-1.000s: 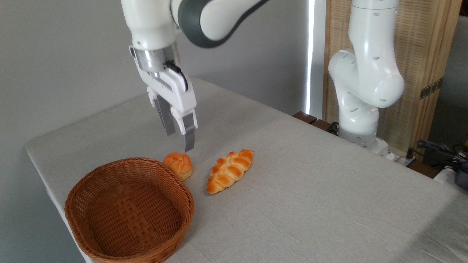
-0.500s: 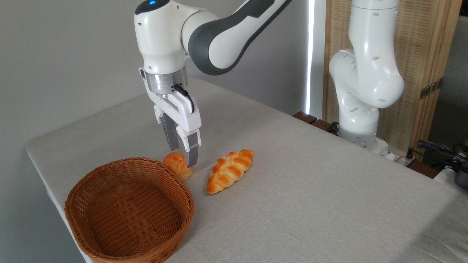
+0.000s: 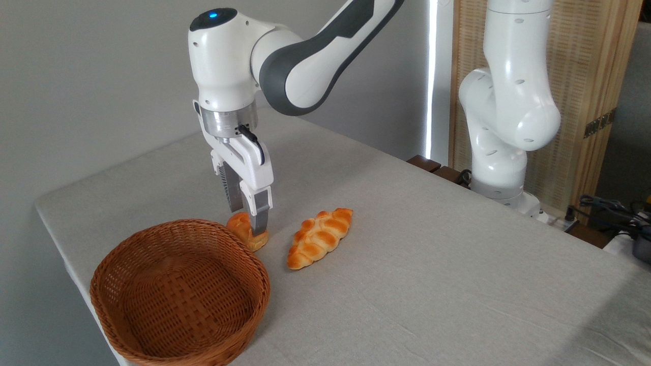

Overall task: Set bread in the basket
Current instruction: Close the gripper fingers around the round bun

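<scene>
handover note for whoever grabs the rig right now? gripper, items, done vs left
Gripper: down over the bread, fingers straddling it; they have not closed on it yet.
Bread: on the table, just behind the basket rim.
Basket: empty, at the near-left table corner.
Braided loaf: right of the bread, untouched, not the target.
Done: approach and descent.
Left: close, lift, carry over the basket, release.

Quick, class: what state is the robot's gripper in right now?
Gripper: fingers either side of the bread, which sits on the table; it has not shut on it yet.
</scene>
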`<control>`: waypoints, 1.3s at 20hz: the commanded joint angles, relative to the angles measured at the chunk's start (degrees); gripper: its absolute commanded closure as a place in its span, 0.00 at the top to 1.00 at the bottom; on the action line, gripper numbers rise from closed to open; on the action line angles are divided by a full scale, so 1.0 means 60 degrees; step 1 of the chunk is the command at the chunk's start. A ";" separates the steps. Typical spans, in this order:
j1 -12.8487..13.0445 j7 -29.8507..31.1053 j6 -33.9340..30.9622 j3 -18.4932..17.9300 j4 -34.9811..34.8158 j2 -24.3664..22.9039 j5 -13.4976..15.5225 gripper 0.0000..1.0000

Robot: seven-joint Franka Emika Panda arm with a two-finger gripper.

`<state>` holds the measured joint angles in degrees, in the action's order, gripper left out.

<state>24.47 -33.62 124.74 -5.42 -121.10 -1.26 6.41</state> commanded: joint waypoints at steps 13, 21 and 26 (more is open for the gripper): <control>0.0185 -0.0197 0.0392 -0.0034 -0.0061 0.0224 -0.0468 0.41; 0.0185 -0.0197 0.0392 -0.0034 -0.0046 0.0195 -0.0468 0.41; 0.0200 -0.0182 0.0172 -0.0034 -0.0046 0.0122 -0.0468 0.41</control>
<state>25.34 -33.67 126.18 -5.40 -121.10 0.02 4.11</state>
